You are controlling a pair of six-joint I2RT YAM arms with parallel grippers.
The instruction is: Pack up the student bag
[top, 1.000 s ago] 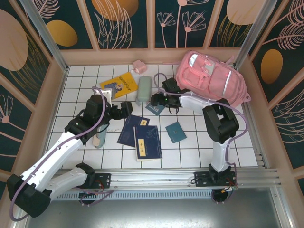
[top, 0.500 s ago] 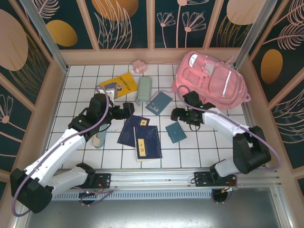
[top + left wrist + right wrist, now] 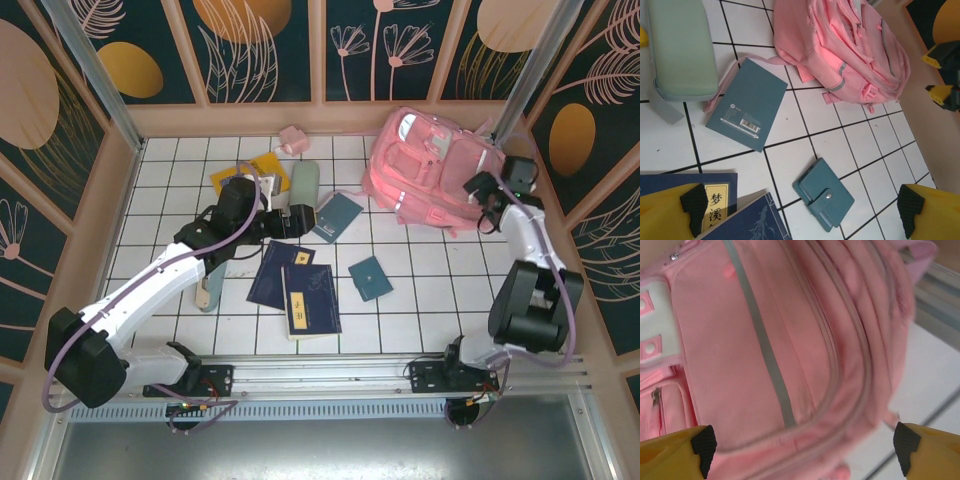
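Right arm (image 3: pixel 522 228) swung beside student bag (image 3: pixel 430 165); right fingers (image 3: pixel 665 455) spread, bag just ahead; left fingers (image 3: pixel 662 217) spread.

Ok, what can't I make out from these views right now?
Top external: the left arm covers most of the yellow book.
Right wrist: the student bag is close and blurred; whether its zip is open cannot be told.
Left wrist: the bottom edge cuts off the navy books; the pale-green pencil case runs off the top edge.
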